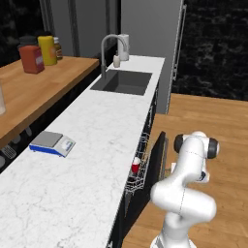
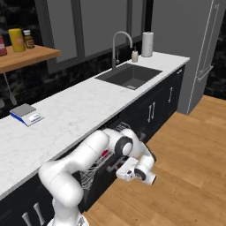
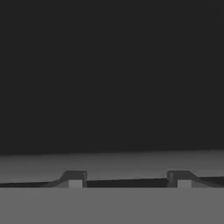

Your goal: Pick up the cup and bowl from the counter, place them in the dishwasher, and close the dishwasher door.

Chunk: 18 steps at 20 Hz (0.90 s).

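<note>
— Cup (image 1: 136, 165) is where?
— Low in the middle of the left picture, red, sitting in the wire rack (image 1: 137, 179) under the counter (image 1: 92, 140).
— And the gripper (image 3: 130, 180)?
— Its two tips are apart with nothing between them. The flat dark dishwasher door is right in front.

No text, brand, number or sign can be read anywhere. The jars (image 1: 39, 52) on the wooden shelf (image 1: 43, 87) carry labels too blurred to make out, and the display of the scale (image 1: 52, 144) on the counter (image 1: 92, 145) shows nothing legible.
</note>
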{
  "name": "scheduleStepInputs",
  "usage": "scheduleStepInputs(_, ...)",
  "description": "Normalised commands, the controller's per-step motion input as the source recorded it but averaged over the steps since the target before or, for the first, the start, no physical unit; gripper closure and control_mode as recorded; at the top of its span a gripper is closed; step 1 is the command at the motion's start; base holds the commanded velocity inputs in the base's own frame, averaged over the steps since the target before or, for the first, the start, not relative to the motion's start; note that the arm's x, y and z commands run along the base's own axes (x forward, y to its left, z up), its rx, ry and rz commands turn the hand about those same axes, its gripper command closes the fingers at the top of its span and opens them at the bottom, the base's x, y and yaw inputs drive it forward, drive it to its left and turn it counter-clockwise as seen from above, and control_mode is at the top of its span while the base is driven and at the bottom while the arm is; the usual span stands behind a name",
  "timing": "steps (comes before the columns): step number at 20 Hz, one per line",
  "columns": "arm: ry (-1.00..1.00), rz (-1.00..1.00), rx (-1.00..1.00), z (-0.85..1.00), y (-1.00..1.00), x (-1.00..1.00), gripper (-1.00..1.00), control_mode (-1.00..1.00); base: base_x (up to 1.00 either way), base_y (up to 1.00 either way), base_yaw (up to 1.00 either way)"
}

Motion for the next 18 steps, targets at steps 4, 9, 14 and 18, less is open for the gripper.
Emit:
scheduleStepInputs(4,0.04,0.00,-0.18,-0.17,1.00,0.49,-1.00,-1.00,0.00,0.00,0.00)
scheduleStepInputs(9,0.11,0.00,-0.15,-0.35,1.00,0.58,-1.00,-1.00,0.00,0.00,0.00)
scheduleStepInputs(14,0.23,0.00,-0.05,-0.65,1.00,0.71,-1.00,-1.00,0.00,0.00,0.00)
scheduleStepInputs(18,0.30,0.00,0.00,-0.94,1.00,0.69,-1.00,-1.00,0.00,0.00,0.00)
